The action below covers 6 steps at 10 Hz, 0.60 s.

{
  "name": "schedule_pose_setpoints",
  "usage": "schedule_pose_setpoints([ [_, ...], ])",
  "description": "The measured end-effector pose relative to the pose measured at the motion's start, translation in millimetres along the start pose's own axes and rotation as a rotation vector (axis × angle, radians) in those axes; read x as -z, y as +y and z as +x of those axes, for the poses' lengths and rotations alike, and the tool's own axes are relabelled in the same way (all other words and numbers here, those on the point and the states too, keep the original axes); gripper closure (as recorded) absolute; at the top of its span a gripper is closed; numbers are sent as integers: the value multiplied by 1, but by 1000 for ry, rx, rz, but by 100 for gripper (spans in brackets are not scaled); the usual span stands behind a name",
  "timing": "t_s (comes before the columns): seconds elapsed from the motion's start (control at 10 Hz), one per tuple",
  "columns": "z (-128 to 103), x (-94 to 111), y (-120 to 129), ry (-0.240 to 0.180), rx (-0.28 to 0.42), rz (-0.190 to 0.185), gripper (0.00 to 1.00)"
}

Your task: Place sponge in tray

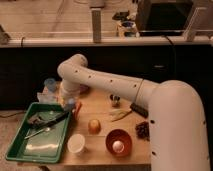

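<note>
The green tray (19,150) sits at the table's front left, with dark utensils (47,120) lying in it. My gripper (70,105) hangs down from the white arm (110,85), just over the tray's far right corner. It is shut on the small light-blue sponge (70,103), which is held a little above the rim. The fingers are mostly hidden behind the wrist and the sponge.
A translucent blue cup (50,85) stands behind the tray. An orange carrot (78,108) lies beside the gripper. A white cup (76,143), an orange fruit (94,125), an orange-brown bowl (119,142), dark grapes (142,130) and a pale pod (120,115) fill the table's right.
</note>
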Motion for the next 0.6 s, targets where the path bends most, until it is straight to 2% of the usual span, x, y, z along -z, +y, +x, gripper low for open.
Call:
schedule_pose_setpoints([
  [0.1, -3, -7, -32, -17, 83, 32, 100],
  [0.4, -26, -21, -74, -60, 176, 84, 100],
  [0.6, -47, -28, -88, -89, 207, 105, 88],
])
